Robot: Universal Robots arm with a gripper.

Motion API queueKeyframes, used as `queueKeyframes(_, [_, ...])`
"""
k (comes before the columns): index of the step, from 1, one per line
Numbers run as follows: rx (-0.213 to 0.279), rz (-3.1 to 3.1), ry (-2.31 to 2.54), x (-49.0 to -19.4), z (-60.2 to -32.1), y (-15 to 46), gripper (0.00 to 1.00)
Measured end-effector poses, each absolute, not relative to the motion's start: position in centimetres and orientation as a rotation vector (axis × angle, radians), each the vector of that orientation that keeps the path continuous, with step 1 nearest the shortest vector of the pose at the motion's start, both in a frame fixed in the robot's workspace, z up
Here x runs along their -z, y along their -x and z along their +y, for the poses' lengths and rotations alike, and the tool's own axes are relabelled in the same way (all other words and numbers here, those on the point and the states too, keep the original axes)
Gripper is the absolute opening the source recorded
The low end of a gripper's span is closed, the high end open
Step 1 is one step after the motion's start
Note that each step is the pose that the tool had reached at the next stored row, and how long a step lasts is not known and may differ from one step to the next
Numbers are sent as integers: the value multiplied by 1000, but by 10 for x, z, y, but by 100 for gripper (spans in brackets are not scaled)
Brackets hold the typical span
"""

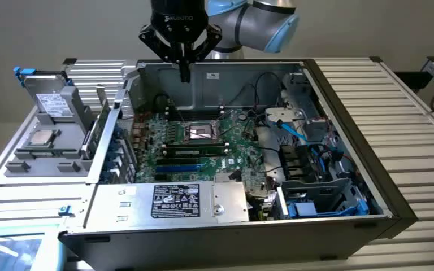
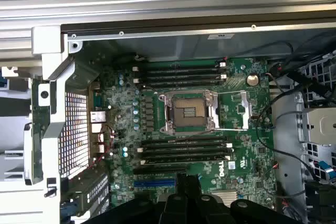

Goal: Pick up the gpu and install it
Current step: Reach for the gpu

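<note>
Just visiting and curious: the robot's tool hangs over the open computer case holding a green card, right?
Not quite: the tool holds nothing; it is shut and empty. The exterior view shows this, with the tool hanging over the open computer case as you said.

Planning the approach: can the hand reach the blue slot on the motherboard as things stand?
Probably yes. The empty hand hangs shut above the open case. The blue slot lies bare, no card or cable over it; the labelled metal box beside it may crowd the approach.
</note>
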State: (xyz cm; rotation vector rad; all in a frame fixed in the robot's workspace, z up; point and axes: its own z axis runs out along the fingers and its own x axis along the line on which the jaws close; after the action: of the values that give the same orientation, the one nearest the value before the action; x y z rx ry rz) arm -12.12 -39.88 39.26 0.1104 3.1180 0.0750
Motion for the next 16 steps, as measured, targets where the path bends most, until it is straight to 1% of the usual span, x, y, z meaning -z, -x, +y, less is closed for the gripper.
queueKeyframes(16, [-75, 3118, -110, -393, -398, 127, 12])
